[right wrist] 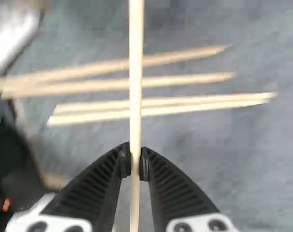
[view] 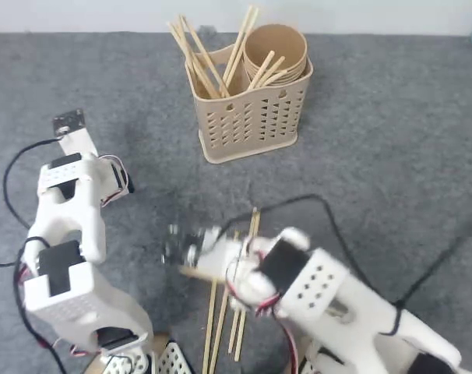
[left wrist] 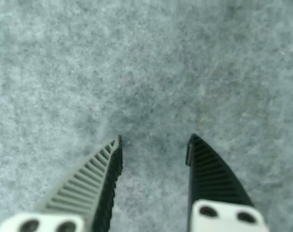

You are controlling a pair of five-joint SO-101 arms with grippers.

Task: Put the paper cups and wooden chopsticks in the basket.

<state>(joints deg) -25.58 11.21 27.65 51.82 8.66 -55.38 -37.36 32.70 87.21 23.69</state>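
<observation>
Right gripper [right wrist: 135, 158] pinches a chopstick [right wrist: 136, 58] above loose chopsticks [right wrist: 151, 83]; overhead, basket [view: 251, 121] holds paper cups [view: 276, 47]; left gripper [left wrist: 155, 140] spread.

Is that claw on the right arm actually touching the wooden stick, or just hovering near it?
Touching. The right wrist view shows the right gripper pinching one chopstick, its jaws closed against both sides with no gap.

We see a grey, felt-like table [view: 392, 117] carrying a perforated beige basket [view: 251, 117] near its far edge. In the near half, several loose chopsticks [right wrist: 156, 107] lie roughly parallel, beside a black cable [view: 335, 227].
</observation>
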